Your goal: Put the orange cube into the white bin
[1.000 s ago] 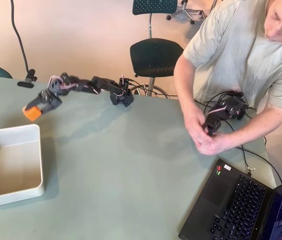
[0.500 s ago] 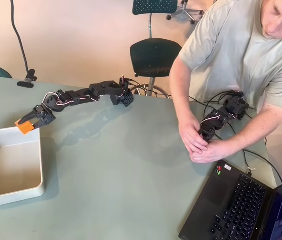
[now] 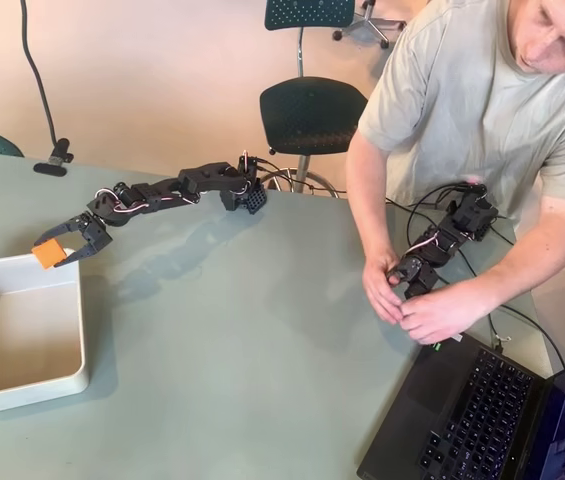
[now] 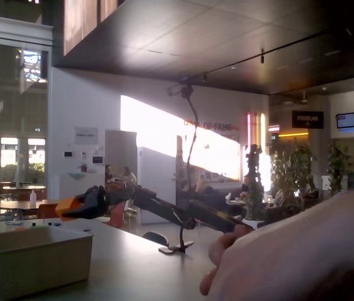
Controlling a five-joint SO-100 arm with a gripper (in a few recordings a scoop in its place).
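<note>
The orange cube sits between the fingers of my black gripper, which is shut on it. In the overhead view the cube hangs over the far right corner of the white bin, right at its rim. The fixed view shows the cube in the air a little above the bin's rim, with the gripper stretched out level from the right. I see nothing lying inside the bin.
A person sits at the table's right side with both hands near a laptop. A black clamp with a cable stands at the far left edge. A dark chair stands behind the table.
The arm has stretched out and dropped lower, carrying the cube left and toward the bin's far right corner. Over the last half second it turned the gripper.
</note>
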